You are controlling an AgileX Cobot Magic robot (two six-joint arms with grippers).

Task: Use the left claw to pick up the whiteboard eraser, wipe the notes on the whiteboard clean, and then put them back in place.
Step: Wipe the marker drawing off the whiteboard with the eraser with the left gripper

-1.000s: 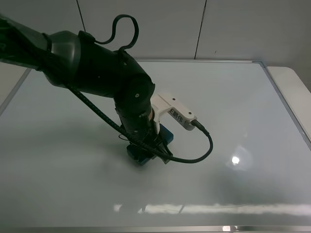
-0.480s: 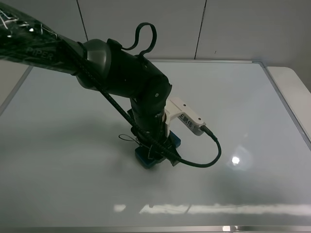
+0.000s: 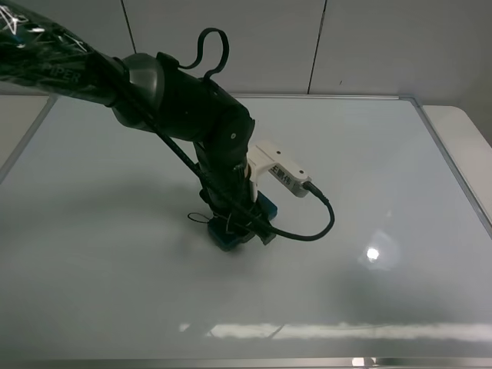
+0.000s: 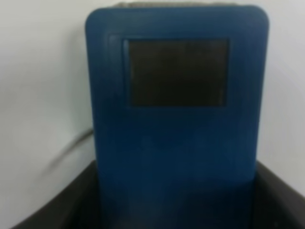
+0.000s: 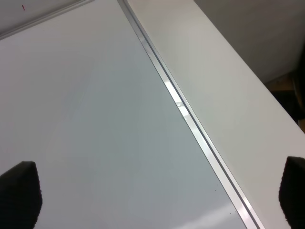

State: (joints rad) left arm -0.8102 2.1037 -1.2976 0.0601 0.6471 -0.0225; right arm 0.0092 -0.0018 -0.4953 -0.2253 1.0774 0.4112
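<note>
The left end effector (image 3: 235, 224) is pinching the whiteboard eraser (image 3: 224, 241) across its width, with one dark jaw on each long side in the left wrist view. It holds the eraser flat on the whiteboard (image 3: 384, 154), a little left of the board's middle and toward its near half. In the high view the eraser's long axis runs from near-left to far-right, square to the way the end effector points, so the block juts out past the jaws at both ends. The next stroke turns on the notes (image 3: 201, 219): a small scrap of black scribble lies just left of the eraser's near end, touching it or nearly so (whether any runs under the eraser cannot be told). I judge the wiping unfinished, and a short sweep leftward should cover the mark. The right end effector (image 5: 156, 193) hangs with its fingertips spread wide, holding nothing, over the board's right frame beside the white surface (image 5: 228, 86), well apart from the eraser
</note>
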